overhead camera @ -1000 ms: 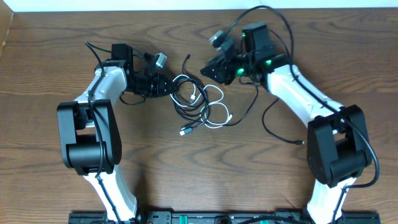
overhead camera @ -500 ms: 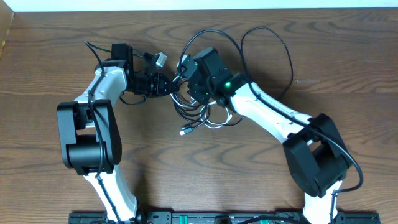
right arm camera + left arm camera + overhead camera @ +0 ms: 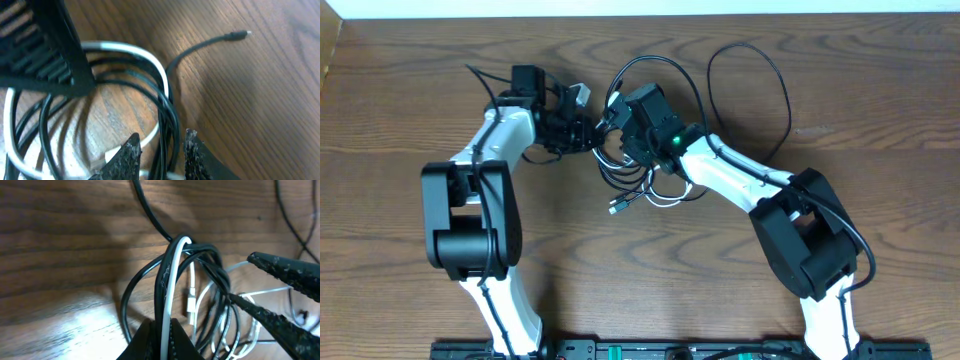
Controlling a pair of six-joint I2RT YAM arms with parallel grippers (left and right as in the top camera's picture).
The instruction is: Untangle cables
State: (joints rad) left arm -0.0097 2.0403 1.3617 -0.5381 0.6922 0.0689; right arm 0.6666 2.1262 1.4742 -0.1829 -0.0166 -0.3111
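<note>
The cables point(image 3: 642, 172) lie in a knot near the middle of the worktop. 1 black loop trails off toward the far right corner. In the last second the right hand point(image 3: 160, 150) has swung in from the right and now sits over the knot, so both arms are at the tangle and pulling apart can likely begin. Its jaws are partly open and straddle several black strands beside the white cable. Whether they pinch yet cannot be told. The left hand point(image 3: 161, 337) has stayed clamped on 1 white and 1 black strand at the knot's left side.
</note>
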